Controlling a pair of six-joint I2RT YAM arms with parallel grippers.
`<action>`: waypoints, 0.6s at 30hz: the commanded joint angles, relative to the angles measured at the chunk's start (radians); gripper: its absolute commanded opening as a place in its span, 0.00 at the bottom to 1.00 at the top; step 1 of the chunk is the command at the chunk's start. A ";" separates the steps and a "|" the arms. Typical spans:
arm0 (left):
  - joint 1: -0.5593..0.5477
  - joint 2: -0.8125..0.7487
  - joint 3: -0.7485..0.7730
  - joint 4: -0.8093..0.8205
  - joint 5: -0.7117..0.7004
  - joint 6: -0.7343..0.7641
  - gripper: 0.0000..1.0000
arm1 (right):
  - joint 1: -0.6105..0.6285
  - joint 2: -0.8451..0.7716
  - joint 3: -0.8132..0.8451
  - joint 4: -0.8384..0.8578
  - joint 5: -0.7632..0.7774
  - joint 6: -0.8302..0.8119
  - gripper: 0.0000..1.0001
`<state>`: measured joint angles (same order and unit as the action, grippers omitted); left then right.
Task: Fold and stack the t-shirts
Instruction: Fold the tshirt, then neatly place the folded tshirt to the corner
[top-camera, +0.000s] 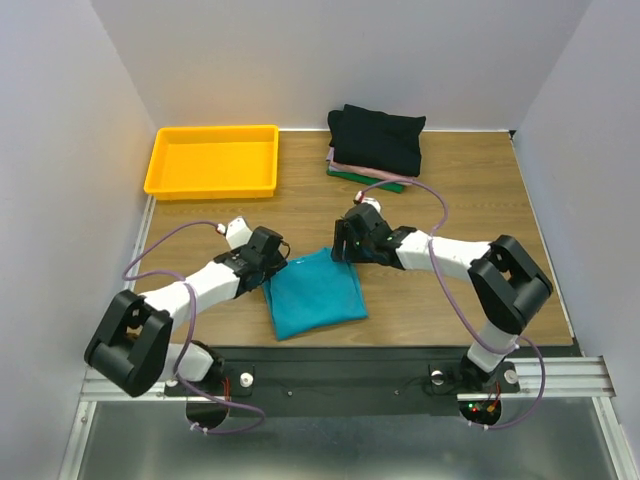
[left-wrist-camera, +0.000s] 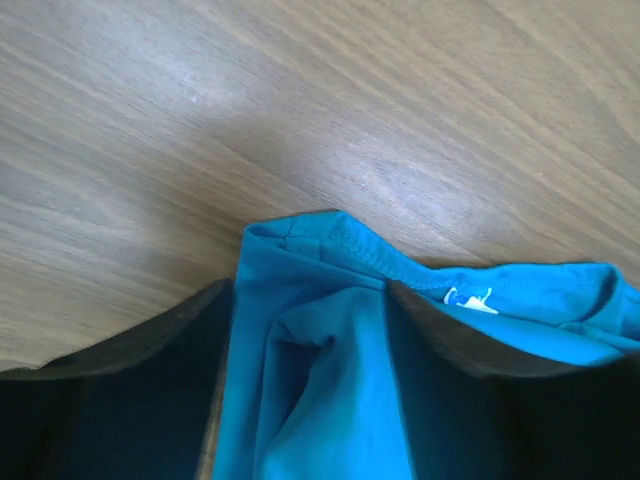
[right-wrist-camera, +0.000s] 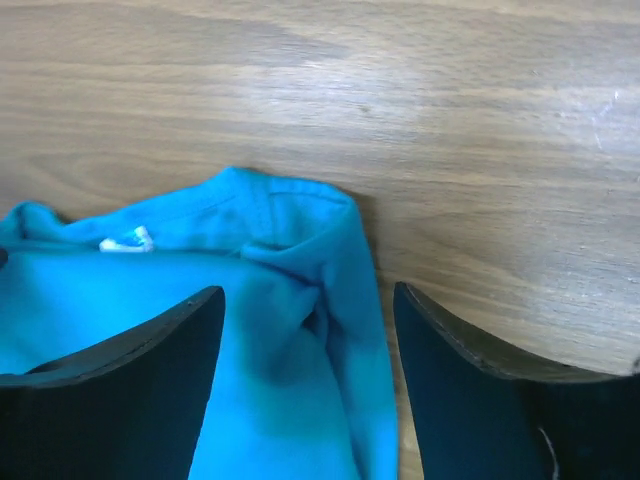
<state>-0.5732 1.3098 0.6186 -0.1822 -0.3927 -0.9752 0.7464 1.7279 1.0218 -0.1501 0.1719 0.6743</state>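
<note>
A teal t-shirt (top-camera: 315, 295) is laid folded on the worktop (top-camera: 470, 200), near the front edge and about midway between the two arms. Its far edge, where a small white label (left-wrist-camera: 470, 298) is sewn at the neckline, is turned toward the back of the scene.

The left pincer (top-camera: 270, 248) is set low over the far left corner of the teal t-shirt. In the left wrist view its dark fingers (left-wrist-camera: 140, 350) are seen apart, one on each side of a bunched corner of cloth that fills most of the gap. A firm pinch on the cloth is not shown.

The right pincer (top-camera: 348, 240) is placed at the far right corner of the same shirt. Its fingers (right-wrist-camera: 460, 380) are likewise held partly apart. The folded corner lies between them, and a thin strip of bare wood is seen between the cloth and the right-hand finger.

At the back of the worktop, near the middle, a stack of folded shirts is seen. A black t-shirt (top-camera: 380, 135) is on top. Under it, slim edges of a pale pink t-shirt (top-camera: 342, 160) and a dark green t-shirt (top-camera: 378, 183) are visible.

A yellow tray (top-camera: 212, 188) is set at the far left, well apart from the stack and from the teal t-shirt.
</note>
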 joint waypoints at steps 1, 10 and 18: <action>0.006 -0.116 0.041 -0.045 -0.058 -0.007 0.83 | -0.002 -0.126 0.017 0.023 -0.075 -0.077 0.76; 0.006 -0.380 0.033 -0.222 -0.077 -0.031 0.98 | 0.008 -0.283 -0.175 0.023 -0.206 -0.157 1.00; 0.006 -0.517 -0.033 -0.251 -0.049 -0.036 0.99 | 0.051 -0.239 -0.227 -0.022 -0.137 -0.154 0.92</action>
<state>-0.5720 0.8318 0.6178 -0.3988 -0.4271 -1.0073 0.7773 1.4738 0.7872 -0.1764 0.0036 0.5365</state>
